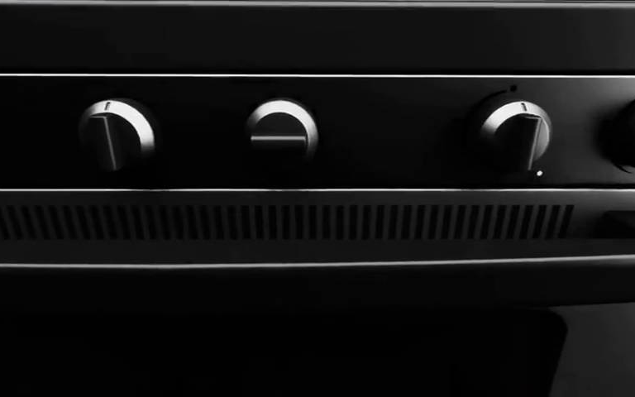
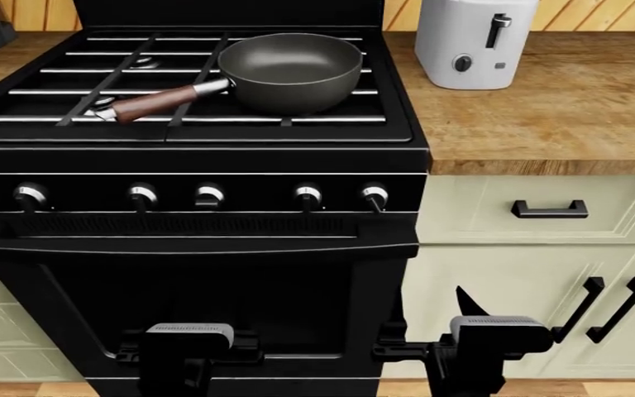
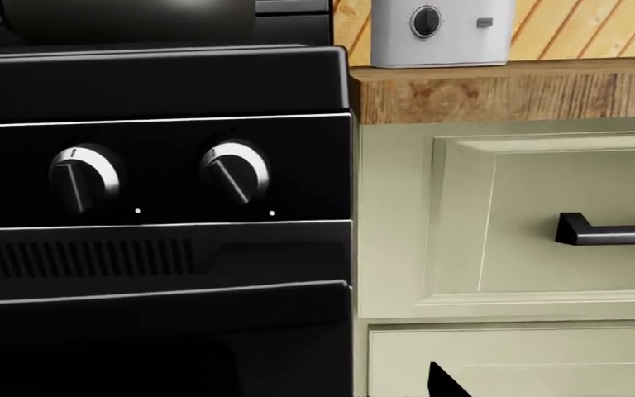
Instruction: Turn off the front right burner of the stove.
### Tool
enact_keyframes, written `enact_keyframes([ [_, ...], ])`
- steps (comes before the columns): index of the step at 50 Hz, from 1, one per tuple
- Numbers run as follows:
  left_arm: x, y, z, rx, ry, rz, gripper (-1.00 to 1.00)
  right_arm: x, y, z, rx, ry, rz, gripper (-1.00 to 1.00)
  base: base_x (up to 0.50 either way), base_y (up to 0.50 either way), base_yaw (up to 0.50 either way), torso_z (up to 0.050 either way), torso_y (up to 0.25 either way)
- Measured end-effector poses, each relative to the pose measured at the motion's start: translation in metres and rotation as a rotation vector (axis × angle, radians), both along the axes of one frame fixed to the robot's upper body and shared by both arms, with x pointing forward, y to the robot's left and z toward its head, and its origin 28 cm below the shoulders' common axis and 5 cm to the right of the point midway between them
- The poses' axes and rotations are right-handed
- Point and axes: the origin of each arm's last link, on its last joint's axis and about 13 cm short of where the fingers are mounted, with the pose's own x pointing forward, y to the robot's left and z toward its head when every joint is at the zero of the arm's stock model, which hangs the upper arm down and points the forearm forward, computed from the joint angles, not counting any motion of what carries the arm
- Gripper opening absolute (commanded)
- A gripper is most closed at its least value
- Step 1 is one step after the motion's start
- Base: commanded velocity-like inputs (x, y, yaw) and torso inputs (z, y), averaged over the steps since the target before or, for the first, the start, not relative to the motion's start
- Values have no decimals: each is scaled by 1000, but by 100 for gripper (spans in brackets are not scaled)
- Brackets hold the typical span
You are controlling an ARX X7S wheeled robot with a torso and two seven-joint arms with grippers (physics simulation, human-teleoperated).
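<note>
The glossy black stove (image 2: 185, 157) fills the left of the head view, with a row of silver-ringed knobs (image 2: 209, 195) on its front panel. A dark grey saucepan (image 2: 290, 66) with a brown handle stands on the right grates; the front right burner does not show under it. In the left wrist view one knob (image 1: 282, 131) has its bar horizontal and its neighbours (image 1: 516, 132) stand upright. In the right wrist view the rightmost knob (image 3: 235, 171) is tilted. Both grippers hang low, the left gripper before the oven door and the right gripper (image 2: 492, 318) before the cream cabinet beside it, well below the knobs. One right fingertip (image 3: 442, 385) shows off-centre.
A white toaster (image 2: 475, 41) stands on the wooden counter (image 2: 538, 124) right of the stove. Cream cabinets with black handles (image 2: 549, 208) lie below it, close to my right gripper. The oven door handle bar (image 2: 185, 244) juts out under the knobs.
</note>
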Motion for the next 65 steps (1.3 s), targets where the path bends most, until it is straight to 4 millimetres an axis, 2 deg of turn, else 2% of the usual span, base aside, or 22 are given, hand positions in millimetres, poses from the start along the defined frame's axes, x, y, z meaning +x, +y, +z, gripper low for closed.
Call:
enact_keyframes([
  [12, 0, 0, 2, 1, 5, -1, 100, -2, -1, 6, 0, -5, 1, 100, 0, 0, 0, -50, 12],
  [19, -1, 0, 3, -3, 4, -2, 100, -3, -2, 12, -7, -9, -2, 100, 0, 0, 0, 0, 0],
  [36, -5, -1, 12, -30, 51, -17, 100, -1, -3, 57, -76, -31, 11, 100, 0, 0, 0, 0, 0],
  [48, -10, -2, 19, -49, 91, -37, 100, 7, 5, 73, -146, -21, 36, 100, 0, 0, 0, 0, 0],
  [65, -14, -3, 23, -65, 111, -63, 100, 27, 13, 87, -212, 8, 45, 100, 0, 0, 0, 0, 0],
])
